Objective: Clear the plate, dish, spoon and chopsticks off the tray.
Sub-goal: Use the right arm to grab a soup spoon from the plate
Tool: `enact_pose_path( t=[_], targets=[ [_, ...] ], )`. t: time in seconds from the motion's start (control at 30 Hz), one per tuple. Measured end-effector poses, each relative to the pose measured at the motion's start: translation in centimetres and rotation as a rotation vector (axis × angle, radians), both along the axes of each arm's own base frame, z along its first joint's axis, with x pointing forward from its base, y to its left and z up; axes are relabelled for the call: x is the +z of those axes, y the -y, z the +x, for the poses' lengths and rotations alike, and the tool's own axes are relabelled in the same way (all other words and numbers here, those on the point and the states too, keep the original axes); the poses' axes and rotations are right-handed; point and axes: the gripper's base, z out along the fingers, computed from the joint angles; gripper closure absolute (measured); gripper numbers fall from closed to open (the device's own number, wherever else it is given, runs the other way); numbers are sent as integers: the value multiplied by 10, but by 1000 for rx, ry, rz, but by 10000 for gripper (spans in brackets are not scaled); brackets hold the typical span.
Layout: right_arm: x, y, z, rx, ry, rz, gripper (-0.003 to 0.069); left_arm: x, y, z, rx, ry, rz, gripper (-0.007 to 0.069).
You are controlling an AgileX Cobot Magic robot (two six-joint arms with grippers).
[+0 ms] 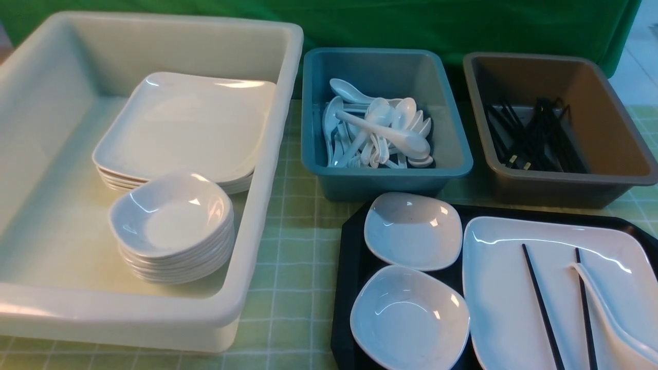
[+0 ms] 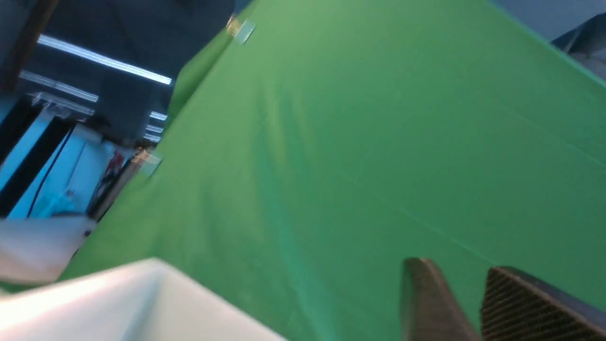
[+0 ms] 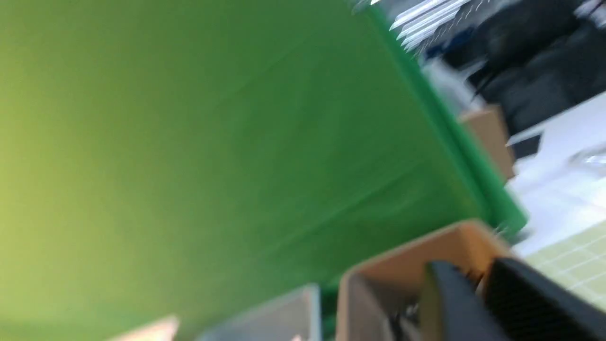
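Plainly, nothing is cleared yet: at the lower right of the front view the tray [image 1: 352,257] carries the plate [image 1: 514,288], with the chopsticks [image 1: 540,303] and the spoon [image 1: 611,313] lying on it, and a dish [image 1: 414,231] and a second dish [image 1: 408,316] just left of the plate. The white tub [image 1: 267,169], teal tub [image 1: 462,154] and brown tub [image 1: 611,128] across the upper frame wait with like pieces. Each wrist view shows its gripper, the left gripper [image 2: 459,267] and the right gripper [image 3: 476,270], narrowly parted and empty.

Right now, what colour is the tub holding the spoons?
Teal tub, clearest in front view.
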Motion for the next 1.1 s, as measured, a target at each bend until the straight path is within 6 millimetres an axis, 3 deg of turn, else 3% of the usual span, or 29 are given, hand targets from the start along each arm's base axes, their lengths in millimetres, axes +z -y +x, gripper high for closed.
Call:
enact_pose_path(
  t=[0.03, 0.07, 0.1, 0.17, 0.23, 0.33, 0.43, 0.5, 0.6, 0.73, 0.87, 0.93, 1.03, 1.07, 1.1],
  targets=[
    [20, -3, 1, 31, -47, -57, 622, 13, 3, -1, -11, -13, 37, 573],
    [27, -6, 5, 60, -118, -102, 631, 24, 5, 0, -23, -41, 61, 597],
    [49, -10, 9, 108, -202, -173, 643, 42, 7, 0, -39, -91, 98, 620],
    [67, -17, 23, 187, -364, -271, 648, 63, 10, 4, -65, -208, 107, 632],
    [76, -25, 40, 276, -542, -370, 650, 76, 11, 15, -87, -362, 114, 636],
    [74, -42, 82, 454, -898, -544, 654, 87, 15, 41, -153, -852, 186, 638],
    [58, -49, 114, 538, -1109, -641, 660, 78, 22, 67, -287, -1221, 283, 638],
    [47, -49, 127, 545, -1186, -686, 662, 73, 28, 81, -385, -1320, 342, 638],
    [23, -48, 150, 542, -1316, -763, 662, 66, 37, 100, -522, -1360, 370, 638],
    [-12, -40, 179, 530, -1461, -778, 642, 65, 70, 122, -768, -1300, 431, 641],
    [-37, -28, 197, 508, -1552, -736, 518, 62, 104, 126, -877, -1281, 519, 642],
    [-54, -19, 210, 486, -1583, -708, 379, 59, 132, 126, -947, -1270, 609, 642],
    [-66, -17, 217, 482, -1593, -690, 322, 58, 162, 127, -1016, -1245, 706, 642],
    [-75, -18, 223, 485, -1594, -677, 308, 58, 185, 127, -1065, -1227, 784, 642],
    [-79, -18, 225, 485, -1591, -675, 308, 58, 196, 128, -1083, -1221, 815, 642]
  ],
)
